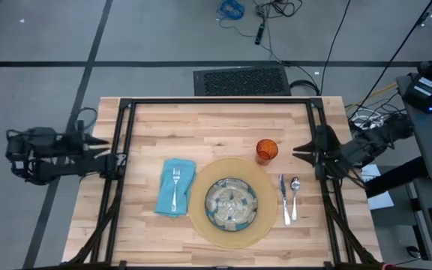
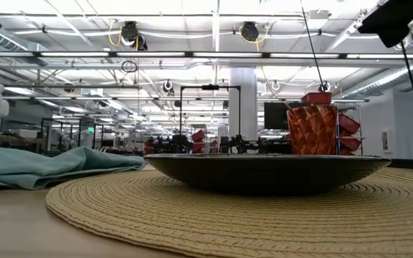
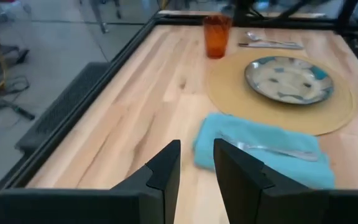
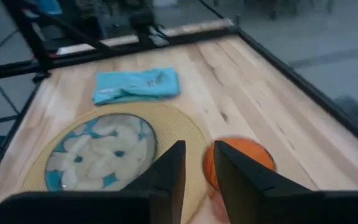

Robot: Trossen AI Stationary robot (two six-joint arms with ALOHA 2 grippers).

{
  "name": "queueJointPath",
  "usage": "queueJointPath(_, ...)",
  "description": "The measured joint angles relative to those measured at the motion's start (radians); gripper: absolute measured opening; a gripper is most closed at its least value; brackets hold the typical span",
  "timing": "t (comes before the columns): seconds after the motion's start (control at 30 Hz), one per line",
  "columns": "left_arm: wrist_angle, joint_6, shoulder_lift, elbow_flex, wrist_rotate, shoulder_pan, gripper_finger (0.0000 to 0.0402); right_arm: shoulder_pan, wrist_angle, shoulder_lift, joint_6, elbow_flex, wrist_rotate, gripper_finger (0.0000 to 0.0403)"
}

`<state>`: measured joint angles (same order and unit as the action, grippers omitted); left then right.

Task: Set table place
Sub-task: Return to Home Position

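A round tan mat (image 1: 265, 225) lies near the table's front edge with a patterned glass plate (image 1: 231, 202) on it. A teal napkin (image 1: 163, 196) lies left of the mat with a silver fork (image 1: 175, 184) on top. A knife (image 1: 283, 199) and a spoon (image 1: 294, 196) lie right of the mat. A small orange cup (image 1: 267, 150) stands upright just beyond the mat's far right. My right gripper (image 1: 297, 151) is a little to the right of the cup, slightly open and empty. My left gripper (image 1: 117, 158) waits at the table's left edge, slightly open and empty.
Black metal rails (image 1: 216, 103) frame the tabletop along its far, left and right sides. Bare planks (image 1: 201, 131) lie between the far rail and the place setting. A dark grille (image 1: 242, 80) and cables lie on the floor beyond the far edge.
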<state>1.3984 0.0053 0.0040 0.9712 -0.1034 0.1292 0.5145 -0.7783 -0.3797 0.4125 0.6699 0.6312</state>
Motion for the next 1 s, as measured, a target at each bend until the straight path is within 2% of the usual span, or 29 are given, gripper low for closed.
queueJointPath(0.13, -0.093, 0.07, 0.0, -0.072, 0.054, 0.026, 0.0083, 0.058, 0.042, 0.037, -0.063, -0.034, 0.066, 0.0075)
queueJointPath(0.27, -0.08, 0.09, 0.0, -0.053, 0.009, 0.025, 0.0083, 0.116, 0.028, 0.129, -0.062, -0.019, 0.077, 0.0075)
queueJointPath(0.33, -0.049, 0.078, 0.0, 0.011, -0.045, 0.024, 0.0083, 0.135, 0.012, 0.191, -0.061, -0.016, 0.083, 0.0075)
queueJointPath(0.43, 0.088, 0.01, 0.0, 0.137, -0.121, 0.024, 0.0083, 0.144, 0.006, 0.28, -0.062, -0.015, 0.095, 0.0075)
queueJointPath(0.5, 0.168, -0.051, 0.0, 0.231, -0.145, 0.037, 0.0083, 0.143, 0.003, 0.325, -0.063, -0.015, 0.098, 0.0075)
queueJointPath(0.57, 0.168, -0.08, 0.0, 0.305, -0.147, 0.065, 0.0083, 0.143, 0.002, 0.356, -0.066, -0.015, 0.097, 0.0075)
queueJointPath(0.67, 0.17, -0.042, 0.0, 0.394, -0.089, 0.132, 0.0083, 0.143, 0.008, 0.373, -0.075, -0.015, 0.075, 0.0075)
queueJointPath(0.77, 0.173, -0.02, 0.0, 0.419, -0.053, 0.186, 0.0083, 0.143, 0.015, 0.373, -0.089, -0.015, 0.035, 0.0075)
queueJointPath(0.9, 0.172, -0.022, 0.001, 0.42, 0.126, 0.262, 0.0083, 0.142, 0.037, 0.362, -0.094, -0.03, 0.041, 0.0075)
queueJointPath(1.0, 0.179, 0.039, 0.001, 0.358, 0.258, 0.372, 0.0083, 0.142, 0.074, 0.331, -0.097, -0.065, 0.047, 0.0075)
